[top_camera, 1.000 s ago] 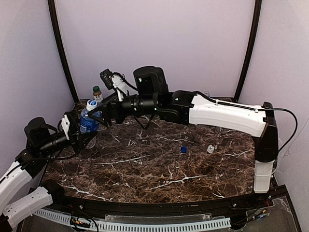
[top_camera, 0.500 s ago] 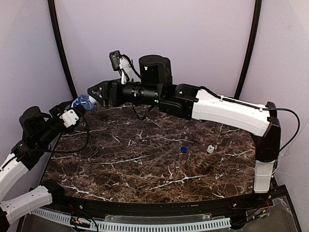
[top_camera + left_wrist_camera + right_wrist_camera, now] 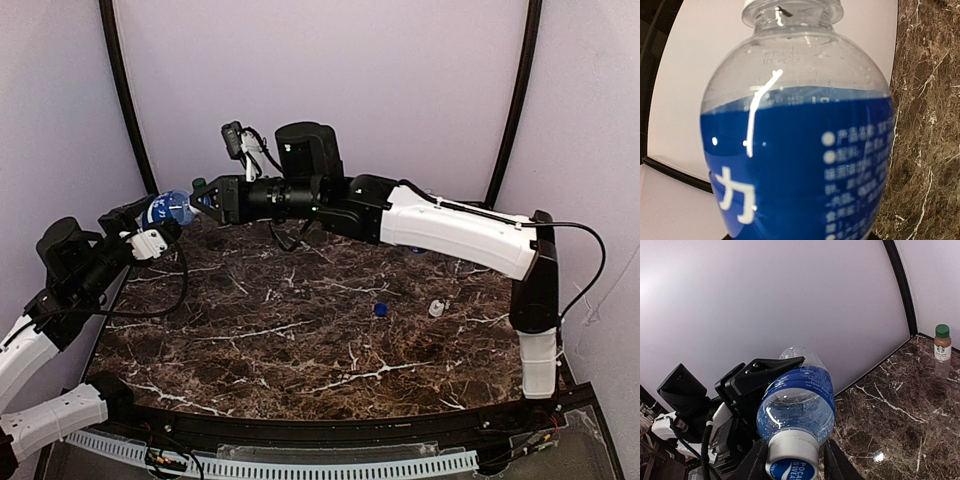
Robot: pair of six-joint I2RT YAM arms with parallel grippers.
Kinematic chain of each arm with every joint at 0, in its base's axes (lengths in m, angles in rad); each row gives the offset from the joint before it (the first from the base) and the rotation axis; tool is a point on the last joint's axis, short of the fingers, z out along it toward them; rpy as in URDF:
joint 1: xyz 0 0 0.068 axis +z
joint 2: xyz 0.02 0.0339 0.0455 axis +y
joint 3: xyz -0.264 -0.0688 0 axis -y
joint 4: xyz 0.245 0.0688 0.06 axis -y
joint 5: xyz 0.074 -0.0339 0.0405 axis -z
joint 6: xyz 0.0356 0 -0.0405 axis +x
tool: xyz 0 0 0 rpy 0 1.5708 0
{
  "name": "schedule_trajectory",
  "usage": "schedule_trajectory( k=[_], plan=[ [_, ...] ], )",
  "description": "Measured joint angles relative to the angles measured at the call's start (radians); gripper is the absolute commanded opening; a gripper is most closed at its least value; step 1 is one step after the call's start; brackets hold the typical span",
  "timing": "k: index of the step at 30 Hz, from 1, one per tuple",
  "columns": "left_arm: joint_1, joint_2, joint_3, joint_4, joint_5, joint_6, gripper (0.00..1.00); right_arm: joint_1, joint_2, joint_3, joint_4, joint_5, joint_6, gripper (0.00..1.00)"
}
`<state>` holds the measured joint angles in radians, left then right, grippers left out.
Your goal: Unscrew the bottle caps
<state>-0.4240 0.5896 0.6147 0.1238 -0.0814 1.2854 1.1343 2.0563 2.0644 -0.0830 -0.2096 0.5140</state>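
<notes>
A clear bottle with a blue label [image 3: 168,208] is held off the table at the back left, lying tilted, with my left gripper [image 3: 150,225] shut on its body. In the left wrist view the bottle [image 3: 800,150] fills the frame and hides the fingers. Its white cap [image 3: 792,460] with a blue top points at my right gripper [image 3: 200,198]. The jaws of that gripper stand close against both sides of the cap. The left gripper's black finger [image 3: 765,372] lies along the bottle [image 3: 797,400]. A brownish bottle with a green cap [image 3: 942,350] stands upright in the back corner.
A loose blue cap [image 3: 381,309] and a loose white cap [image 3: 436,308] lie on the dark marble table [image 3: 300,350] right of centre. Pale walls with black corner posts [image 3: 125,100] enclose the back and sides. The right arm [image 3: 450,230] stretches across the back of the table.
The left gripper lifted the blue-labelled bottle off the table and tilted it toward the right gripper. The right gripper followed to the cap end and closed its jaws around the cap.
</notes>
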Motion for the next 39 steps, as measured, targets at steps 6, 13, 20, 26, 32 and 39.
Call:
schedule_trajectory(
  k=[6, 13, 20, 26, 32, 39],
  plan=[
    [-0.004, 0.007, 0.0, 0.002, -0.008, 0.008, 0.37, -0.005, 0.004, 0.004, -0.004, -0.021, 0.01, 0.0],
    [-0.006, 0.009, 0.018, -0.037, -0.004, -0.023, 0.37, -0.015, 0.01, 0.02, -0.032, -0.097, -0.041, 0.0],
    [-0.002, -0.005, 0.16, -0.41, 0.21, -0.172, 0.37, -0.001, -0.058, -0.019, -0.166, -0.166, -0.401, 0.0],
    [-0.002, -0.013, 0.208, -0.672, 0.443, -0.256, 0.32, 0.089, -0.13, -0.048, -0.377, -0.057, -0.759, 0.0],
    [-0.001, 0.01, 0.221, -0.835, 0.588, -0.297, 0.31, 0.188, -0.15, -0.057, -0.499, 0.127, -1.067, 0.0],
    [-0.006, 0.049, 0.221, -0.905, 0.706, -0.301, 0.29, 0.271, -0.256, -0.272, -0.36, 0.278, -1.557, 0.0]
  ],
)
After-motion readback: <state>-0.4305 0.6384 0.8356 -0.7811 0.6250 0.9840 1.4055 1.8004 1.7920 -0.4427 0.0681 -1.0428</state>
